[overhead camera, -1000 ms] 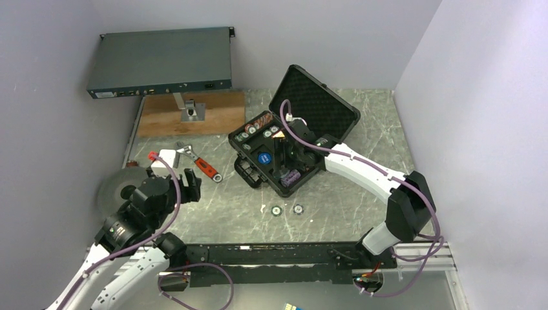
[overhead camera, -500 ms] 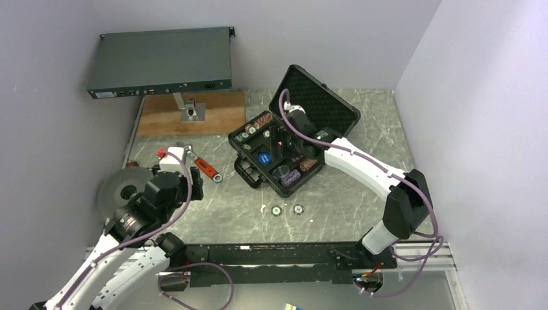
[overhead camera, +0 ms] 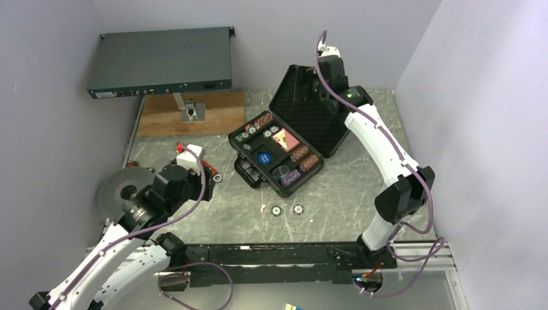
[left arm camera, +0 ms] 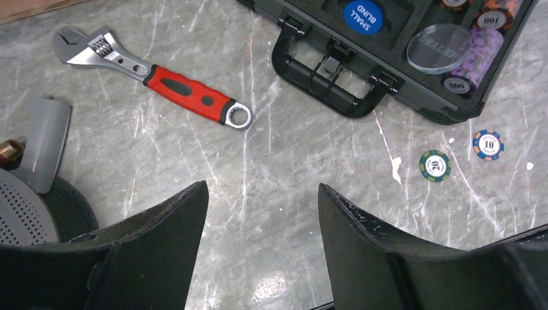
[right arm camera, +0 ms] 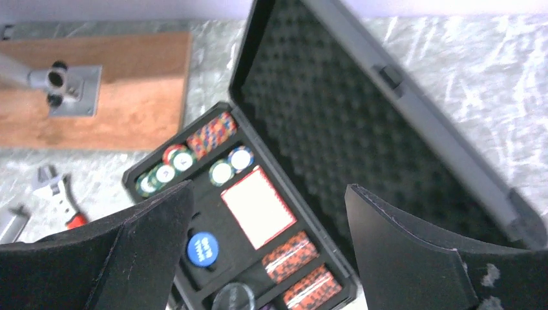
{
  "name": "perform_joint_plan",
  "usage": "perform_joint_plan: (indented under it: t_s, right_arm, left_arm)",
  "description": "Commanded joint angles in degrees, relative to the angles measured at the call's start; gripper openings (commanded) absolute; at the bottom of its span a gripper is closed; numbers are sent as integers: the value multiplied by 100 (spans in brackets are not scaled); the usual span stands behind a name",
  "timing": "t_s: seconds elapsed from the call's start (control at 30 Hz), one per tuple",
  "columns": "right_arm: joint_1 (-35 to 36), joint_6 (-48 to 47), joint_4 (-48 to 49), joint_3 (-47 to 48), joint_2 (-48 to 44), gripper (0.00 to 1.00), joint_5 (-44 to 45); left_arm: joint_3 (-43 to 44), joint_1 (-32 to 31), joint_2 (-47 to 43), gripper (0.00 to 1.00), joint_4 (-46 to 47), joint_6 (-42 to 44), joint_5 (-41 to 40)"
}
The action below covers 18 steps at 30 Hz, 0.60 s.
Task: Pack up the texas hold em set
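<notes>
The black case (overhead camera: 255,173) lies open mid-table, its foam-lined lid (overhead camera: 310,119) standing up behind the tray. In the tray sit rows of chips (right arm camera: 212,134), a red card deck (right arm camera: 258,206), a blue disc (right arm camera: 201,248) and a clear disc (left arm camera: 439,46). Two loose chips, a green one (left arm camera: 434,165) and a blue-orange one (left arm camera: 488,144), lie on the table in front of the case. My right gripper (overhead camera: 321,90) hovers high by the lid's upper edge, open and empty. Left of the case handle (left arm camera: 333,71), my left gripper (left arm camera: 262,194) hangs open over bare table.
A red-handled wrench (left arm camera: 155,84) lies left of the case, close to my left gripper. A grey perforated disc (overhead camera: 119,190) sits at the left edge. At the back are a wooden board (overhead camera: 220,113) with a metal bracket and a flat grey rack box (overhead camera: 161,61).
My right gripper has risen out of the case tray to the lid's top edge, jaws widening. My left arm has moved right, over the wrench.
</notes>
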Motion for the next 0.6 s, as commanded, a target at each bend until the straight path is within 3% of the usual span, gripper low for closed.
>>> perform_joint_plan:
  t_s: [0.0, 0.27, 0.4, 0.57]
  right_arm:
    - [-419, -376, -445, 787, 455, 90, 259]
    - [-951, -983, -1158, 2454, 1762, 91, 733]
    - [-1225, -1008, -1044, 2452, 1982, 92, 591]
    - [-1829, -328, -871, 2423, 2074, 92, -687]
  left_arm:
    - [82, 17, 217, 68, 115, 120, 287]
    - [24, 17, -115, 69, 167, 114, 465]
    - [20, 17, -217, 70, 168, 124, 502]
    - [21, 18, -297, 70, 159, 125, 497]
